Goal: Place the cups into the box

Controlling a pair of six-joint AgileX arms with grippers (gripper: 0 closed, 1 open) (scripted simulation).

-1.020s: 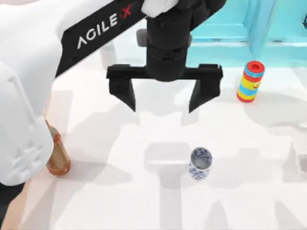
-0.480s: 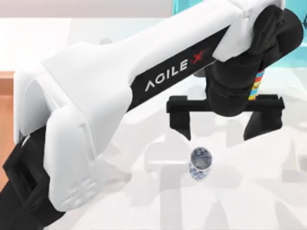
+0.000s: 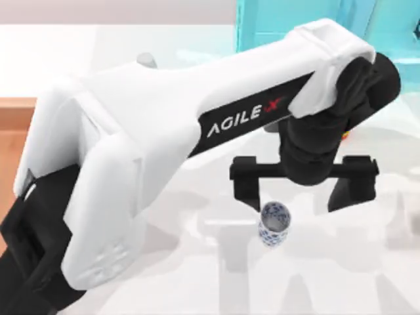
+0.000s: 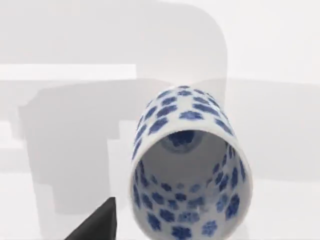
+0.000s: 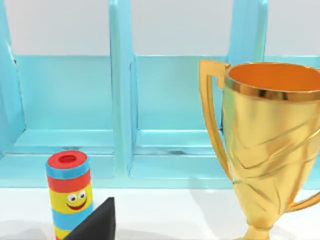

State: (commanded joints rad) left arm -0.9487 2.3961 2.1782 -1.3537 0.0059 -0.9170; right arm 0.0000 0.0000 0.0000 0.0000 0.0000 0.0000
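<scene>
A white cup point(image 3: 273, 224) with a blue floral pattern stands upright on the white table. My left gripper point(image 3: 299, 194) hangs open just above and behind it, wider than the cup. One finger point(image 3: 247, 190) is close to the cup's rim and the other point(image 3: 352, 189) is well off to the right. The left wrist view looks down into the cup point(image 4: 190, 165), with a dark fingertip point(image 4: 97, 226) beside it. A strip of the orange-brown box point(image 3: 12, 144) shows at the left edge of the table. My right gripper point(image 5: 95, 222) is parked facing the shelf.
A turquoise shelf frame point(image 3: 289, 16) lines the far side of the table. In front of it point(image 5: 120, 100) stand a striped red-yellow-blue cylinder point(image 5: 69, 192) and a gold trophy point(image 5: 270, 145). A small grey-capped bottle point(image 3: 146, 60) peeks out behind my left arm.
My left arm has swung right and come down, bringing the open gripper from the middle of the table to just over the floral cup. The cup has not moved.
</scene>
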